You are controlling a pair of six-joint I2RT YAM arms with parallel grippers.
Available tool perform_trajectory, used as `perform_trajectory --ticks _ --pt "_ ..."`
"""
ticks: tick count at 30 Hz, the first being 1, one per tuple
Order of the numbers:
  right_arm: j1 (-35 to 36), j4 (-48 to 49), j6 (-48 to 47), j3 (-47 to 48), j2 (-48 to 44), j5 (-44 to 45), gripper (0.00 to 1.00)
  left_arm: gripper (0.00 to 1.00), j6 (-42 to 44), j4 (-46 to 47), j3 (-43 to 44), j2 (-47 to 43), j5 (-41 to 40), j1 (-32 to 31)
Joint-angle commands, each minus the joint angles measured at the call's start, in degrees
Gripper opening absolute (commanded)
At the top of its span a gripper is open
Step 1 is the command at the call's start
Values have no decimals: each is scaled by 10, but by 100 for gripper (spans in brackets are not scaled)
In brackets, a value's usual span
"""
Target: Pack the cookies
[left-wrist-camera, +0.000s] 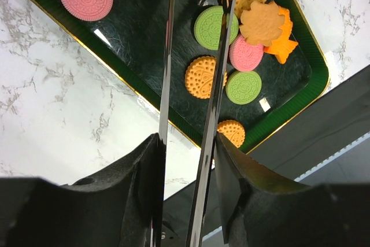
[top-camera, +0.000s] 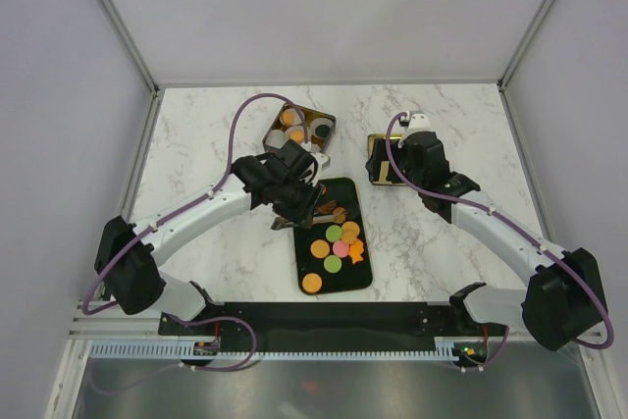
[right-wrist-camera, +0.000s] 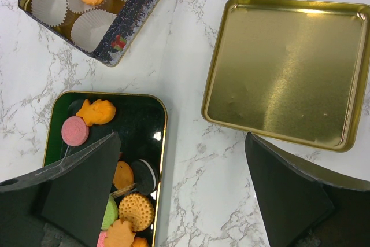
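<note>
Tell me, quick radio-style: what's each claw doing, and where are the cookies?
Left gripper part-open, tongs over the cookies on the dark tray. Right gripper wide open, empty, beside the gold lid. Tin holds one orange cookie. Nothing blocking.

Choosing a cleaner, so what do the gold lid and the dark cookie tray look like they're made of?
The gold lid looks like thin pressed metal with a satin finish: soft glare, small dents, rolled rim. The dark cookie tray could be lacquered metal or plastic: glossy, fine scratches, ribbed green wall, gold edge.
</note>
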Motion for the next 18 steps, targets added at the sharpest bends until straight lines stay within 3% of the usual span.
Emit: perform_trajectory --ticks 1,18 --pt "3 9 -7 25 1 3 98 48 18 20 -1 2 7 3" --pt "2 10 -6 24 1 2 98 42 20 6 16 -33 -37 18"
